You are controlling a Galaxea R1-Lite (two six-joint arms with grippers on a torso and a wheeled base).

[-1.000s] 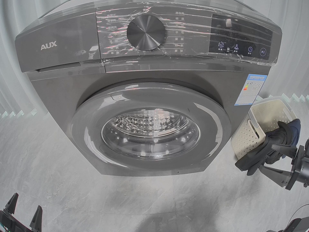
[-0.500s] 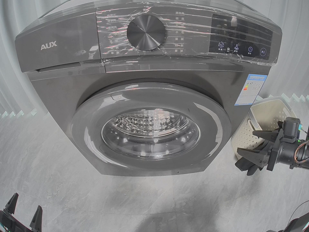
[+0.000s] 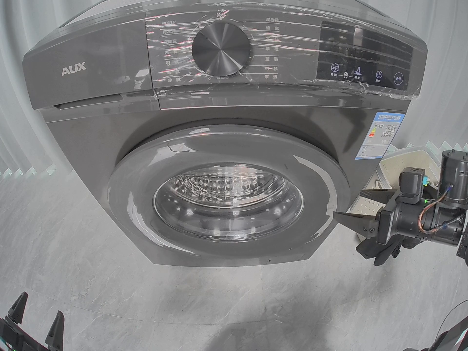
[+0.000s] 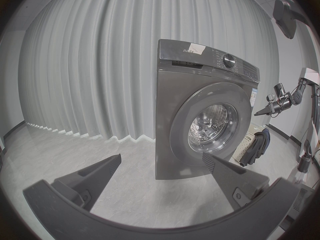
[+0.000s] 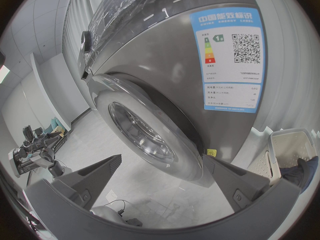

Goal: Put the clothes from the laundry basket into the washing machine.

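The grey washing machine [image 3: 97,137] stands in front of me, its round glass door [image 3: 228,202] closed. To its right a cream laundry basket [image 3: 414,156] holds dark clothes [image 3: 381,250] that hang over its front edge. My right gripper [image 3: 350,204] is open and empty, level with the door's right rim and pointing at it, in front of the basket. The right wrist view has the door [image 5: 143,130], the basket [image 5: 293,144] and the clothes [image 5: 296,174]. Low at my left, the left gripper [image 3: 39,308] is open and empty, far from the machine [image 4: 200,110].
Pale tiled floor [image 3: 195,293] lies open in front of the machine. Grey curtains [image 4: 83,67] run behind and beside it. Plastic film covers the control panel with its dial [image 3: 221,48].
My right gripper has come down a little, turned, and moved left toward the door's right rim. The clothes stay draped on the basket. The left arm has not moved.
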